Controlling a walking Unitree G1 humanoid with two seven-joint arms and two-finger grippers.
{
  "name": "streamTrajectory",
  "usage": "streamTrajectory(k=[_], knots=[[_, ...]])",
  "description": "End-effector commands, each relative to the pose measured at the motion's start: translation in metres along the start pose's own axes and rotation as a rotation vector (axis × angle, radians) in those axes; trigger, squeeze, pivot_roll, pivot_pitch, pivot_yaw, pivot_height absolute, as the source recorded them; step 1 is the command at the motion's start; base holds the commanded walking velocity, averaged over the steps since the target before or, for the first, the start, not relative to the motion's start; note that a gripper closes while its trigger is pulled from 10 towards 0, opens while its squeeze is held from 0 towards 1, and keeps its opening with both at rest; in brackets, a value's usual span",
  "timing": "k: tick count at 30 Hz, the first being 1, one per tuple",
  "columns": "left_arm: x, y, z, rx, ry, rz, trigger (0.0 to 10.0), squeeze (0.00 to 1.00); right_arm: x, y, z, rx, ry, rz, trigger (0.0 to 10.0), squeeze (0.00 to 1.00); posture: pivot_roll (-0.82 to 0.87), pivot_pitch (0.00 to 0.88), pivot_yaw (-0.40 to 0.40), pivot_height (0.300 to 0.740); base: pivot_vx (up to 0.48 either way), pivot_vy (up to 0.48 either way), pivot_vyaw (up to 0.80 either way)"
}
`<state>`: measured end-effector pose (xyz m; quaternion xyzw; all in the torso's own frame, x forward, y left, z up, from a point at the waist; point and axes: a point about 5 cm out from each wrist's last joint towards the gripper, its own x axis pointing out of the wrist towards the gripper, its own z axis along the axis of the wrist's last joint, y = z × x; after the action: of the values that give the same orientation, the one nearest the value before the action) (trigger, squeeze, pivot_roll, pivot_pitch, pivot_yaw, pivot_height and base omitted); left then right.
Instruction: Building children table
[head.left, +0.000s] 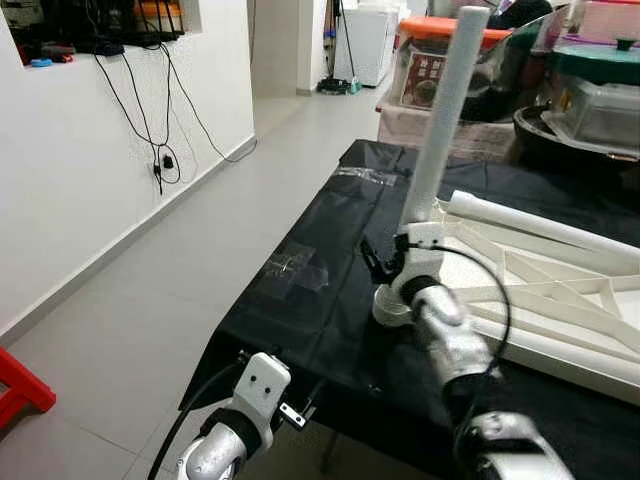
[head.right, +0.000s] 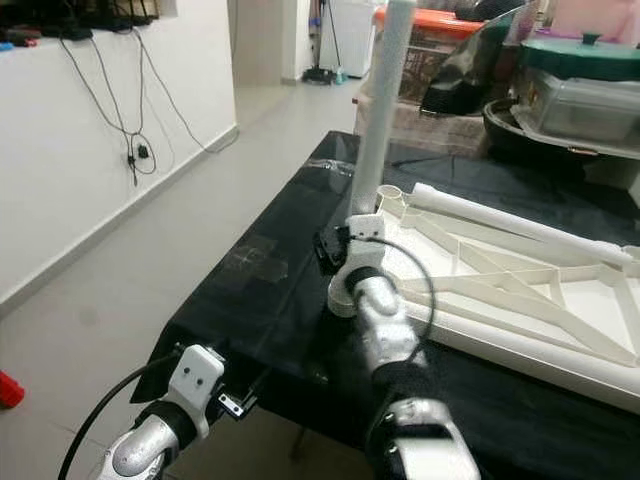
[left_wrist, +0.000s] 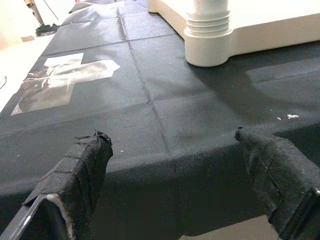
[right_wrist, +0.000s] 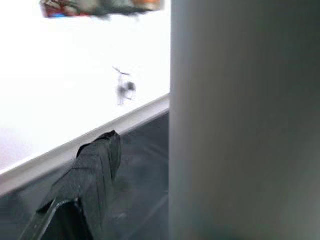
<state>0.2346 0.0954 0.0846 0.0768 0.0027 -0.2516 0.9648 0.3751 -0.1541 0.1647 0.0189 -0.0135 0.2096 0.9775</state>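
1. An upturned white plastic children's table (head.right: 520, 290) lies on a black-covered work table (head.left: 300, 300), one white leg (head.left: 445, 110) standing upright in its corner socket (left_wrist: 207, 47).
2. The right gripper (head.right: 345, 250) is at the leg's base; I cannot tell whether it clasps it.
3. The left gripper (left_wrist: 175, 165) hovers spread apart at the cloth's edge.
4. The leg looks light, stiff and smooth; holding it low seems best.

You won't find any readable text here; the printed label on the orange-lidded box (head.left: 432, 72), upper middle of the frame, is too blurred to read.
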Motion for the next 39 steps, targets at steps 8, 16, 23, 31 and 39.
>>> streamTrajectory(k=[8, 16, 23, 31, 39], knots=[[0.003, -0.001, 0.003, -0.005, -0.007, -0.009, 10.0, 0.0, -0.001, 0.042, 0.003, -0.047, 0.141, 0.682, 10.0, 0.0, 0.19, 0.0, -0.081, 0.74, 0.0, 0.0, 0.0], [0.002, 0.001, 0.009, 0.017, -0.053, 0.014, 10.0, 0.0, 0.01, 0.054, 0.003, -0.077, 0.18, 0.789, 0.0, 0.0, 0.21, 0.0, -0.091, 0.74, 0.0, 0.0, 0.0], [-0.002, 0.005, 0.017, 0.038, -0.114, 0.063, 10.0, 0.0, 0.021, 0.041, -0.002, -0.119, 0.157, 0.454, 0.0, 0.0, 0.2, 0.0, -0.084, 0.74, 0.0, 0.0, 0.0], [-0.005, 0.006, 0.018, 0.042, -0.111, 0.064, 10.0, 0.0, -0.001, -0.026, -0.013, -0.018, 0.154, -0.454, 0.0, 0.0, 0.19, 0.0, -0.071, 0.74, 0.0, 0.0, 0.0], [-0.004, 0.006, 0.016, 0.042, -0.097, 0.05, 10.0, 0.0, -0.028, -0.025, -0.024, 0.075, 0.105, -0.868, 0.0, 0.0, 0.19, 0.0, -0.075, 0.74, 0.0, 0.0, 0.0]])
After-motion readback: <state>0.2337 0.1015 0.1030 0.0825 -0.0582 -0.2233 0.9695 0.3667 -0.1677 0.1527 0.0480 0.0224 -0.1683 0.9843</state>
